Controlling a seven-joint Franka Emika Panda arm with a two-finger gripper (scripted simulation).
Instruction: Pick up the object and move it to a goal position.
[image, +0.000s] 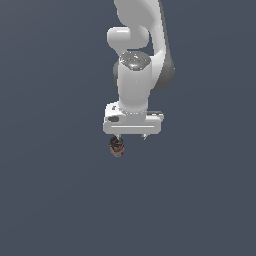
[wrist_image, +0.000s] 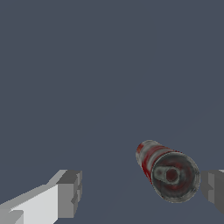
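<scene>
The object is a small tin can (image: 116, 147) with a red-and-white label and a silvery top, standing upright. In the exterior view it sits just below the white gripper (image: 131, 136), under the finger on that view's left. In the wrist view the can (wrist_image: 168, 171) stands between the two grey fingertips (wrist_image: 70, 194), right beside one of them and far from the other. The gripper (wrist_image: 140, 192) is open wide and holds nothing. I cannot tell whether the nearer finger touches the can.
A plain dark blue-grey surface (image: 50, 200) fills the scene in both views. The white arm (image: 135, 75) rises straight above the gripper.
</scene>
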